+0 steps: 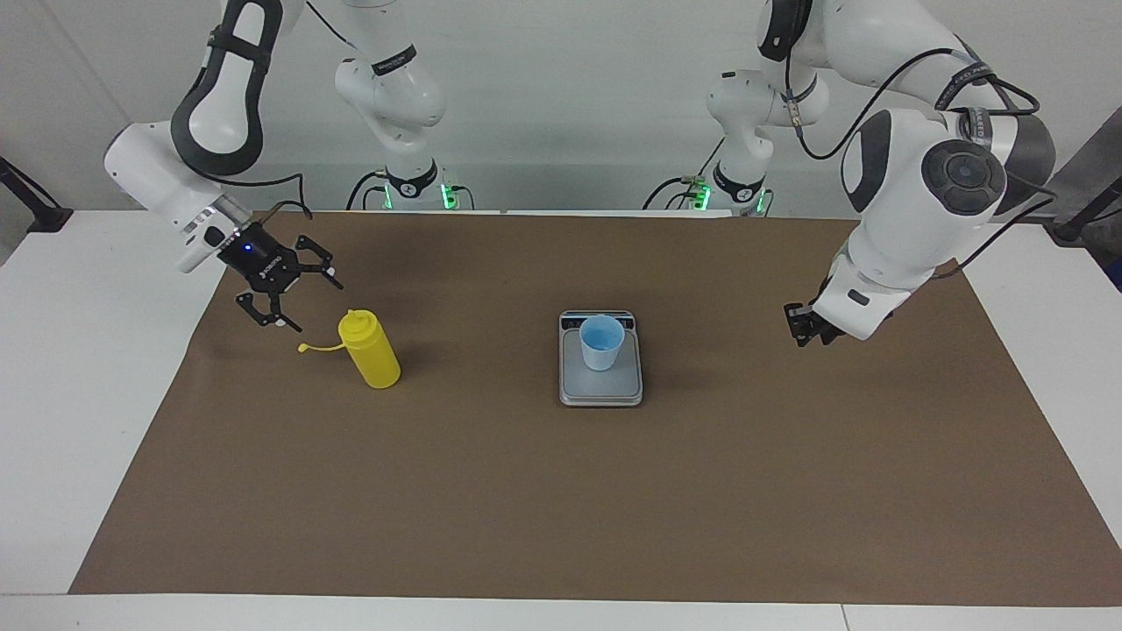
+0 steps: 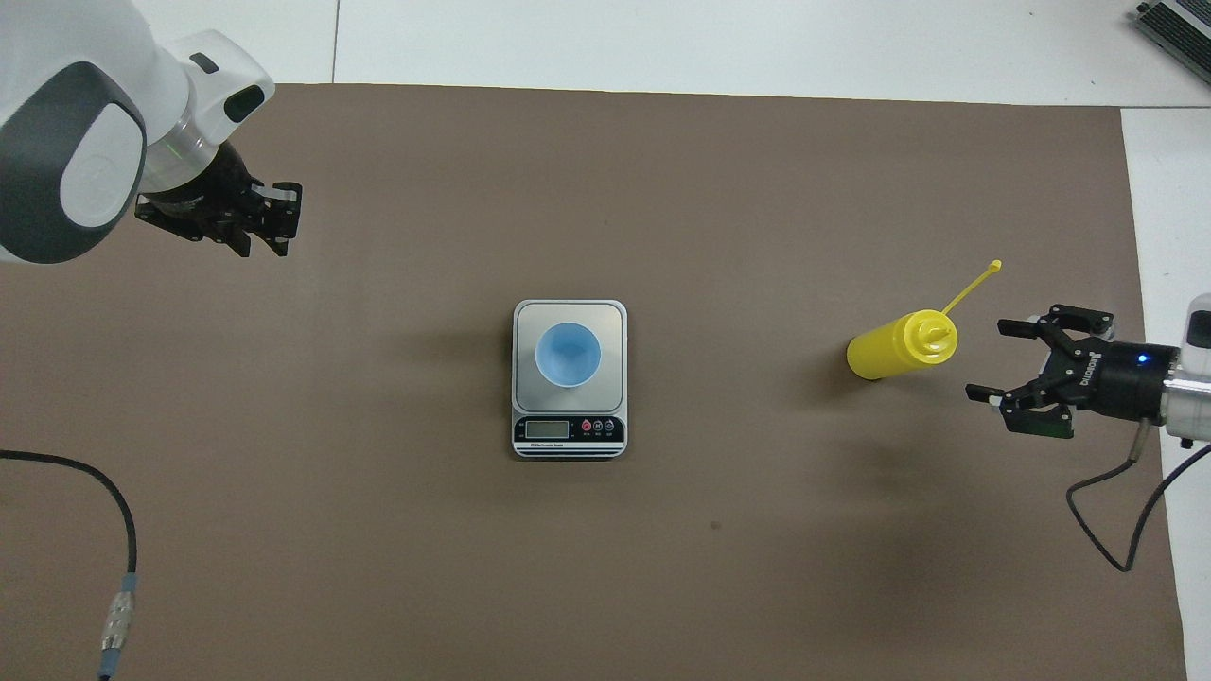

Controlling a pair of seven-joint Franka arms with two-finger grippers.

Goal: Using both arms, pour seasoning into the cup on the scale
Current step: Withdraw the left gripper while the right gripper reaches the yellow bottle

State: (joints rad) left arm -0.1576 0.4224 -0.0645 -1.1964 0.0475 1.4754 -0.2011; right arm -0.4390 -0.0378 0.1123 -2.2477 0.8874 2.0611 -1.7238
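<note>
Right pincer [image 1: 293,299] spread wide beside the seasoning [image 1: 372,351] – lined up to grab; left pincer [image 1: 802,324] waits, fingers part open

I see the small light-blue plastic cup [image 1: 601,343] upright on the flat silver-grey scale [image 1: 600,386]; the yellow plastic squeeze bottle [image 1: 372,350] stands well apart.

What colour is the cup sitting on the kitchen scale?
Light blue. The cup on the kitchen scale shows best in the overhead view.
</note>
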